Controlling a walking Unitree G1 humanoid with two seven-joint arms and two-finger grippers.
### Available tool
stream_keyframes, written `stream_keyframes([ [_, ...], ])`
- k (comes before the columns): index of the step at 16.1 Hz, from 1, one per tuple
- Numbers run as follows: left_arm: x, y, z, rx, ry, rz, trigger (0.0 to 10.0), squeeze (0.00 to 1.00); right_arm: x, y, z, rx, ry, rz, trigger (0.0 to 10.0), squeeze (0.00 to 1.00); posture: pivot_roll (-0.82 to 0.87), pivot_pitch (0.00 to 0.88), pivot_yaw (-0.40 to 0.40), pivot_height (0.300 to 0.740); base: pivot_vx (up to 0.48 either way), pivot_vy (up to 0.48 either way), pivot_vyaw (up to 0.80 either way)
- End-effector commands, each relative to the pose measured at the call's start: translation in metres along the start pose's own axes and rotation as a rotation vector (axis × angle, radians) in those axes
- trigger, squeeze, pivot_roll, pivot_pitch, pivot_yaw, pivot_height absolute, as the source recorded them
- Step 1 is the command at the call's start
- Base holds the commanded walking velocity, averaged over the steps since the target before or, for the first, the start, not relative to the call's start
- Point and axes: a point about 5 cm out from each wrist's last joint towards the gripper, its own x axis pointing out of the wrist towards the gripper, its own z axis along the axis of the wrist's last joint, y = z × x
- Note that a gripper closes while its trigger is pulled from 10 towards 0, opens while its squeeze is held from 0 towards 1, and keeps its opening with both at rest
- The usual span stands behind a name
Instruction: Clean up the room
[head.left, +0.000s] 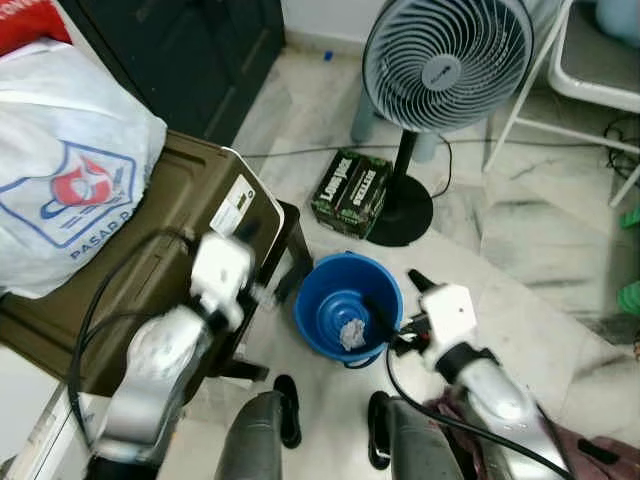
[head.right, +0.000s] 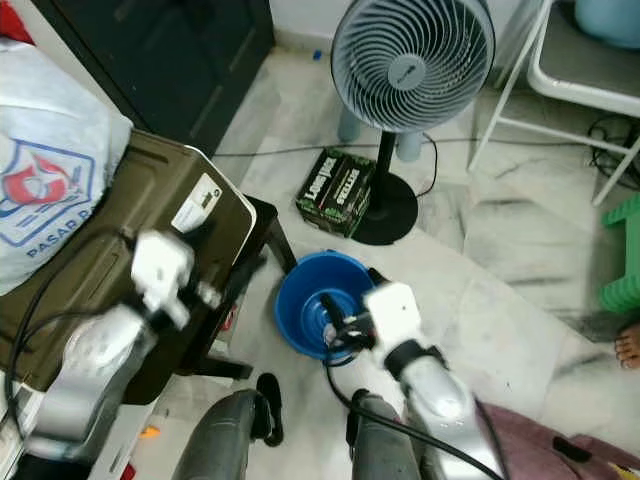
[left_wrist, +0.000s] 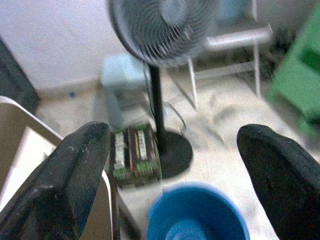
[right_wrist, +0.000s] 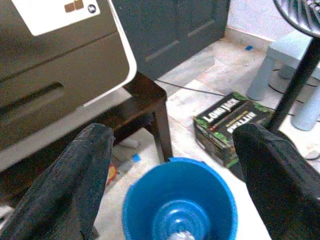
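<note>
Fingers of the right gripper (right_wrist: 172, 185) spread wide, nothing between them, poised well above the bucket (head.left: 325, 300). Fingers of the left gripper (left_wrist: 175, 175) likewise wide apart and empty; that gripper is held over the edge of the case (head.left: 170, 200), left of the bucket.

Bucket: round, glossy blue plastic, tapering to a narrow bottom, standing on pale marble-veined floor (head.left: 520, 250). A crumpled whitish-grey wad (head.left: 350, 334) lies in its bottom; material not clear, paper or cloth.

Case: olive-drab, boxy, ribbed sides, white label with print too small to read. It sits on a dark wooden stool (right_wrist: 150, 107), mostly hidden under it.

Bag (head.left: 60, 170): white crinkled plastic atop the case, red-and-blue emblem, lettering "PASAR" then cut off.

Box (head.left: 350, 190): black and green, glossy, reads "LONG JACK" and "BITTERS", touching the fan's base.

Fan (head.left: 445, 60): grey round grille, black pole, black disc base; logo unreadable. Left wrist view blurred.

White chair (head.left: 590, 80) at upper right, cut off by the frame.
</note>
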Motion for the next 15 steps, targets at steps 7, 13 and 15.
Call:
stream_keyframes([
  [7, 0.002, 0.003, -0.017, -0.014, 0.064, 0.247, 10.0, 0.00, -0.013, -0.022, 0.009, -0.060, -0.015, -0.226, 10.0, 0.00, -0.06, 0.091, 0.030, 0.740, 0.000, 0.000, 0.00],
  [13, -0.007, 0.013, -0.036, -0.033, 0.108, 0.426, 10.0, 0.00, -0.017, -0.043, -0.001, -0.037, 0.013, -0.539, 10.0, 0.00, -0.08, 0.000, 0.011, 0.740, 0.000, 0.000, 0.00],
  [15, -0.008, 0.018, -0.044, -0.076, 0.132, 0.494, 10.0, 0.00, -0.014, -0.054, 0.002, -0.098, -0.002, -0.579, 10.0, 0.00, -0.09, 0.000, 0.006, 0.740, 0.000, 0.000, 0.00],
])
